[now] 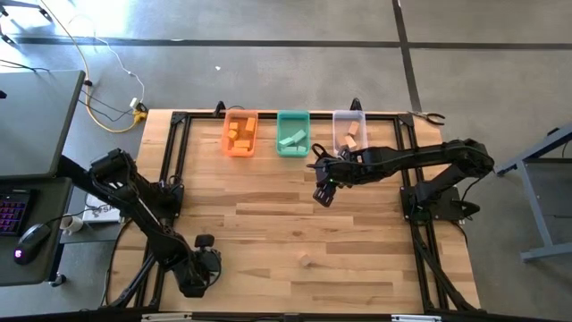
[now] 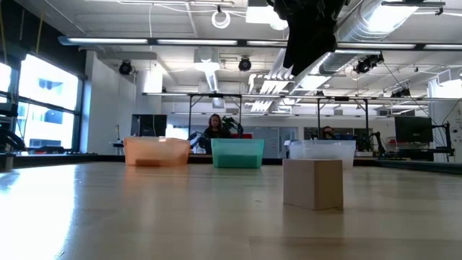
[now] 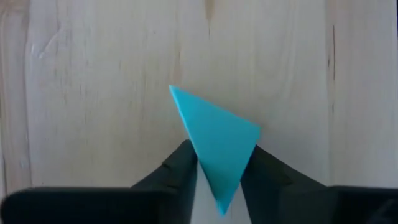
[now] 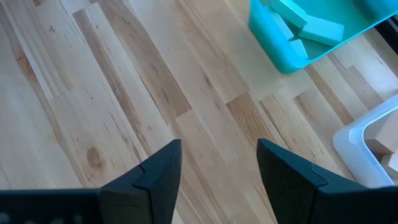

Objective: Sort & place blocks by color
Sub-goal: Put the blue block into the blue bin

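Observation:
A teal block (image 3: 217, 140) sits between the fingers of my left gripper (image 3: 217, 171), which is near the table's near-left corner (image 1: 204, 265) and shut on it. One pale wood block (image 1: 306, 260) (image 2: 312, 183) rests flat on the table toward the near edge. My right gripper (image 4: 217, 165) (image 1: 323, 193) hovers open over bare table just in front of the green bin (image 1: 292, 133), holding nothing. Orange blocks lie in the orange bin (image 1: 239, 134), teal blocks (image 4: 311, 25) in the green bin (image 4: 273, 37), and wood blocks in the clear bin (image 1: 349, 132). My left gripper pinches the teal block between its two fingers, on the block's lower sides (image 3: 202, 165). The fingers point down at the table top. The block sits turned in the hold, with one corner (image 3: 174, 92) jutting out past the fingertips. Whether it touches the table does not show.
The three bins stand in a row along the far edge: orange (image 2: 157, 152), green (image 2: 237, 153), clear (image 2: 322, 150). A black frame (image 1: 179, 161) borders the table. Wide bare wood lies between the bins and the lone wood block. People sit in the room beyond.

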Available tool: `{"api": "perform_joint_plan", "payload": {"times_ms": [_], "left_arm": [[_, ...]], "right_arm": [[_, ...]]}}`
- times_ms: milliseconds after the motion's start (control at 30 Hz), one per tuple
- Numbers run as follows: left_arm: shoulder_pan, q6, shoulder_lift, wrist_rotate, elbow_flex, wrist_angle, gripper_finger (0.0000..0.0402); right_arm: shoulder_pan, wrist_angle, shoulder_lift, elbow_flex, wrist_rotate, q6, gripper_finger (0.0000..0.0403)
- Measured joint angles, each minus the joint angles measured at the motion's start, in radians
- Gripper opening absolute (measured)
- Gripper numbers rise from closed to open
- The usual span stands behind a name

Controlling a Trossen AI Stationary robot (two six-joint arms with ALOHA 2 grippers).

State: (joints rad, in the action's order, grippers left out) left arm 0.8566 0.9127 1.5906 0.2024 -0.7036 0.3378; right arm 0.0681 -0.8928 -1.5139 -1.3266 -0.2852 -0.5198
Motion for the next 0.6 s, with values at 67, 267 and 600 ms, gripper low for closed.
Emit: {"api": "perform_joint_plan", "payload": {"times_ms": [67, 267, 600], "left_arm": [[0.0, -0.001, 0.0, 0.008, 0.0, -0.002, 0.0068], [-0.023, -0.008, -0.019, 0.05, 0.002, -0.008, 0.0031], [-0.09, -0.12, -0.033, 0.053, 0.002, -0.089, 0.0024]], "right_arm": [[0.0, 0.0, 0.0, 0.0, 0.0, 0.0, 0.0195], [0.0, 0.038, 0.0, 0.0, 0.03, 0.005, 0.0195], [0.0, 0.056, 0.0, 0.0, 0.09, 0.03, 0.0195]]}}
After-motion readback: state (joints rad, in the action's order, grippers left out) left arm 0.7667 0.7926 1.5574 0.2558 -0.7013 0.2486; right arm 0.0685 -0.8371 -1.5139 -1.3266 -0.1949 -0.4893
